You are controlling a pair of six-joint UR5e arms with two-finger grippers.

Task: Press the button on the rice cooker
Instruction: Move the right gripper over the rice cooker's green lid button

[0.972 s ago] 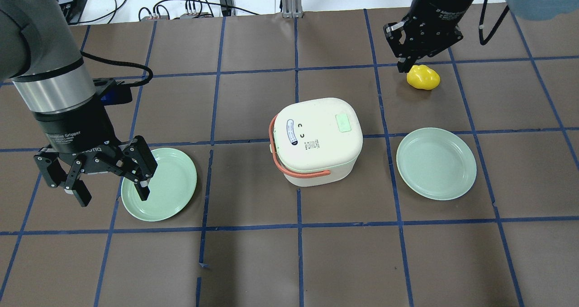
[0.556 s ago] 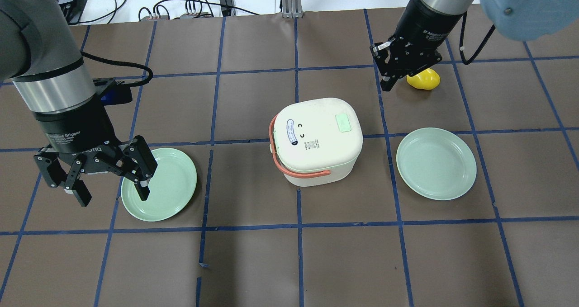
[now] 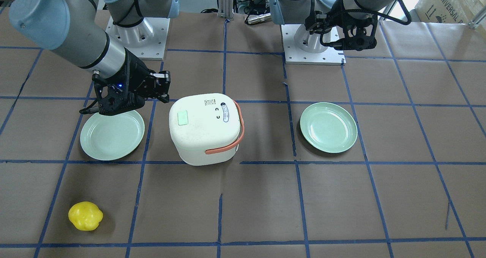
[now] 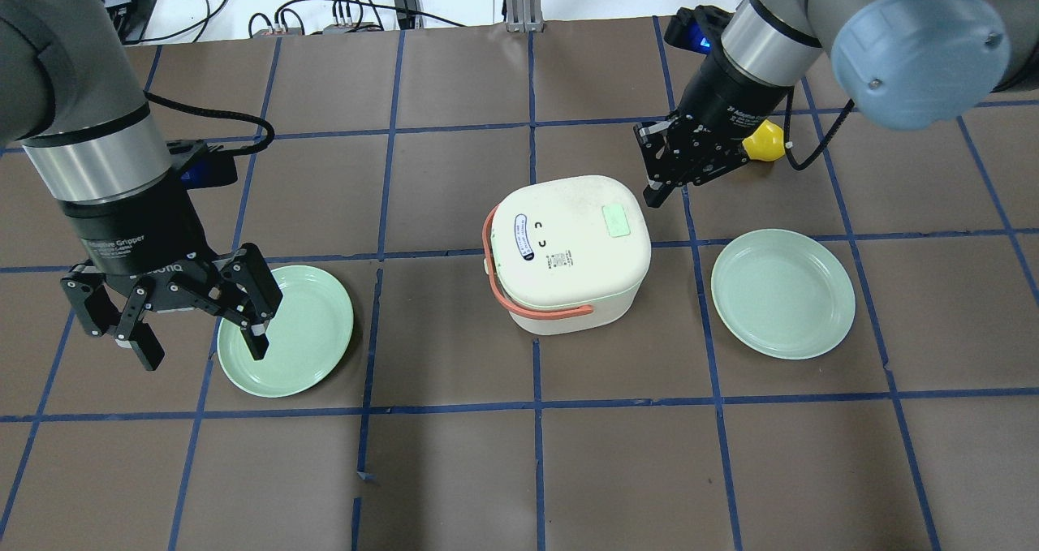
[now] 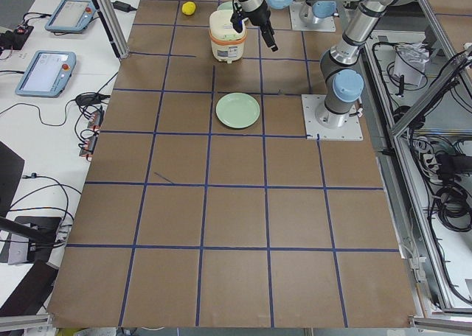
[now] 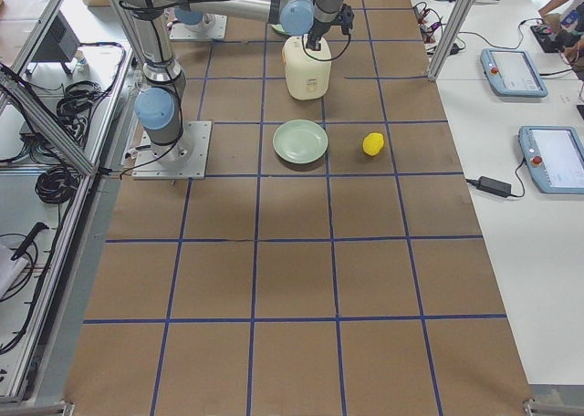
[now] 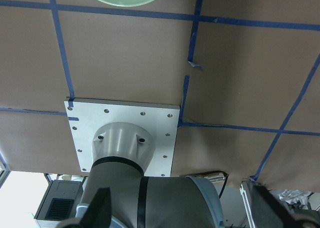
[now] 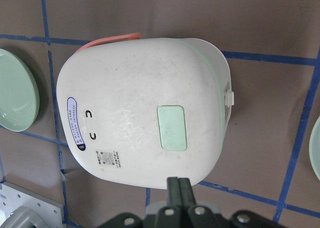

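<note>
On the brown table (image 4: 454,470) the white rice cooker (image 4: 568,267) sat in the middle, the left gripper (image 4: 203,352) hung spread wide above a green plate (image 4: 312,332), and the right gripper (image 4: 654,194), fingers pinched together, hovered near the lid's green button (image 4: 617,220).

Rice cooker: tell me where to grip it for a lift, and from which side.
Grip the orange handle, not the broad, rounded body, likely too wide for a gripper. The handle lies folded down along the side toward the left gripper, so come down from above there, probably with the open left gripper.
</note>
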